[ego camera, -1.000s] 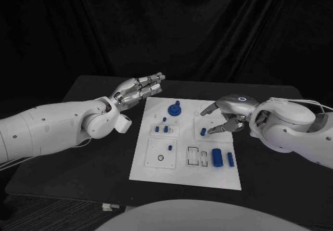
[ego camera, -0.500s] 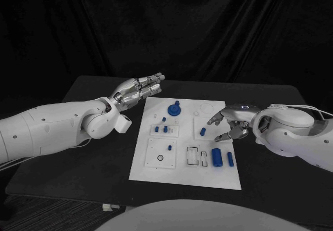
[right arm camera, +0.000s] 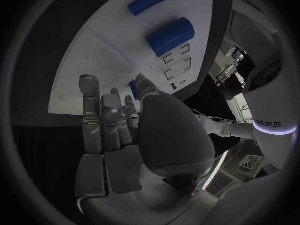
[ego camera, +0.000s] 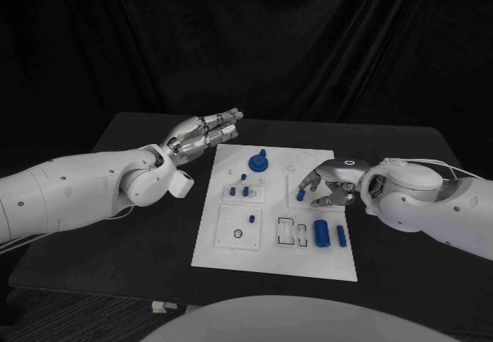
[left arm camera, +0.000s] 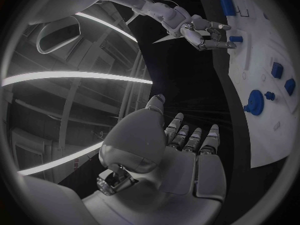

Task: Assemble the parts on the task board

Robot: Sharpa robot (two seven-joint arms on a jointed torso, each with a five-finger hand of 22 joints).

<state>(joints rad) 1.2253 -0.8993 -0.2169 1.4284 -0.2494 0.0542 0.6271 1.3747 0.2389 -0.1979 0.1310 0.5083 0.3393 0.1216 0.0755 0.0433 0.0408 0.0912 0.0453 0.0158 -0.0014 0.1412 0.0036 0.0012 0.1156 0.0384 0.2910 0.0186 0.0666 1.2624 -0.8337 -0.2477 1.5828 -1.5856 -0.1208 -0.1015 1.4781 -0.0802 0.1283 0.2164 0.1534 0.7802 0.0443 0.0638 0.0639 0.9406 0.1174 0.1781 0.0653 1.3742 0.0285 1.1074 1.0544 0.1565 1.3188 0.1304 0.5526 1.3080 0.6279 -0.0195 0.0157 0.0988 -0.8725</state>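
Observation:
The white task board (ego camera: 231,253) lies mid-table. My right hand (ego camera: 330,184) hovers low over its right side, thumb and fingers curved on either side of a small blue part (ego camera: 301,194) that lies on the board. From the left wrist view, that part (left arm camera: 235,38) sits just beyond the right hand's (left arm camera: 200,27) fingertips; no firm hold shows. My left hand (ego camera: 206,132) is raised off the board's far left corner, fingers straight and together, holding nothing. In the right wrist view my right hand (right arm camera: 125,135) faces the board (right arm camera: 100,60).
A round blue part with a knob (ego camera: 260,162) stands at the board's far end. Small blue pegs (ego camera: 241,191) sit left of centre. A thick blue cylinder (ego camera: 321,233) and a slimmer one (ego camera: 341,236) lie near the front right, beside white slots (ego camera: 285,231).
My right hand has come down and nearer, and its fingers have drawn in around the small blue part. The part and the left hand have not moved.

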